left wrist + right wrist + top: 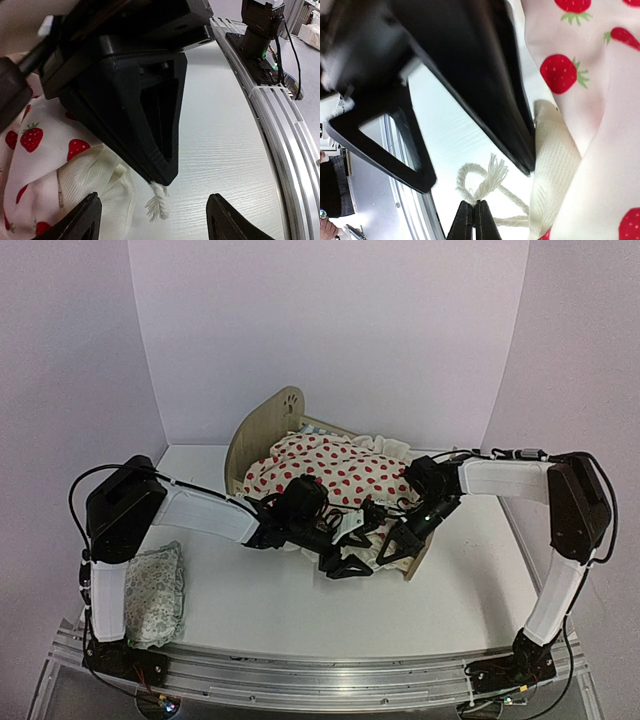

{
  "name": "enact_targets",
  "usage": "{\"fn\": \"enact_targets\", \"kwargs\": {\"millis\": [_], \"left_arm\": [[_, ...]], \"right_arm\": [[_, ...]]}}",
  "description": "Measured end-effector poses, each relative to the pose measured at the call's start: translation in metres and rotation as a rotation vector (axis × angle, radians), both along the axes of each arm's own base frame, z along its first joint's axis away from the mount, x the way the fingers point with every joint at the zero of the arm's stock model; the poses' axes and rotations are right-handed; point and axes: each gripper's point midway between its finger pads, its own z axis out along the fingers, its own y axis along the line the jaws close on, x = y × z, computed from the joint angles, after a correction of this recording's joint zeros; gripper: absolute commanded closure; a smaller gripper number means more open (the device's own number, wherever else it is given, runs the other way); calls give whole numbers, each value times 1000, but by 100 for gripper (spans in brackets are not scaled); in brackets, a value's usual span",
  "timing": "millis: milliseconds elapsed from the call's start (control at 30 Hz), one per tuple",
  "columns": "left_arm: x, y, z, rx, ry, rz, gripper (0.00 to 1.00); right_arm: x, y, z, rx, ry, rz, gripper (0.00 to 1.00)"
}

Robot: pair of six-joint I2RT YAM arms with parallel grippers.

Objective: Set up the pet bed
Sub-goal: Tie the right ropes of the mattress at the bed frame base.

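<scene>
where the foot of the pet bed [262, 430] nears the arms, the left gripper [155, 220] stands spread astride the strawberry blanket [340, 470]'s cord tassel [156, 202]; the right gripper [474, 220], pinched together, meets it too.

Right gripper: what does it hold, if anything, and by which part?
The right gripper pinches the white cord of the blanket, just beside its tassel.

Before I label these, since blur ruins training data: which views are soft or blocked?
Top external: evenly lit, sharp. Left wrist: right claw blocks half the frame; table grain crisp. Right wrist: left claw looms dark, smeared at upper left; blanket clearer.
</scene>
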Motion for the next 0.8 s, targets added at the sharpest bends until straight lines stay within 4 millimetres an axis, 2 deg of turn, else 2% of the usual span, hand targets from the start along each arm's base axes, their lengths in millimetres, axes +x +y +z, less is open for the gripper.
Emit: {"fn": "enact_targets", "kwargs": {"millis": [133, 267, 433, 567, 667, 800], "left_arm": [[2, 16, 15, -1, -31, 55, 25], [0, 34, 39, -20, -51, 106, 26], [-9, 48, 60, -44, -60, 148, 34], [-30, 44, 50, -19, -32, 142, 44], [-48, 33, 39, -6, -12, 118, 55], [-57, 19, 17, 5, 16, 119, 58]], "right_arm": [[-1, 0, -5, -14, 22, -2, 100], [0, 0, -7, -23, 38, -8, 100], [6, 4, -5, -26, 43, -22, 100], [11, 6, -5, -31, 51, -38, 100], [13, 6, -6, -38, 60, -49, 100], [15, 4, -6, -44, 67, -65, 100]]}}
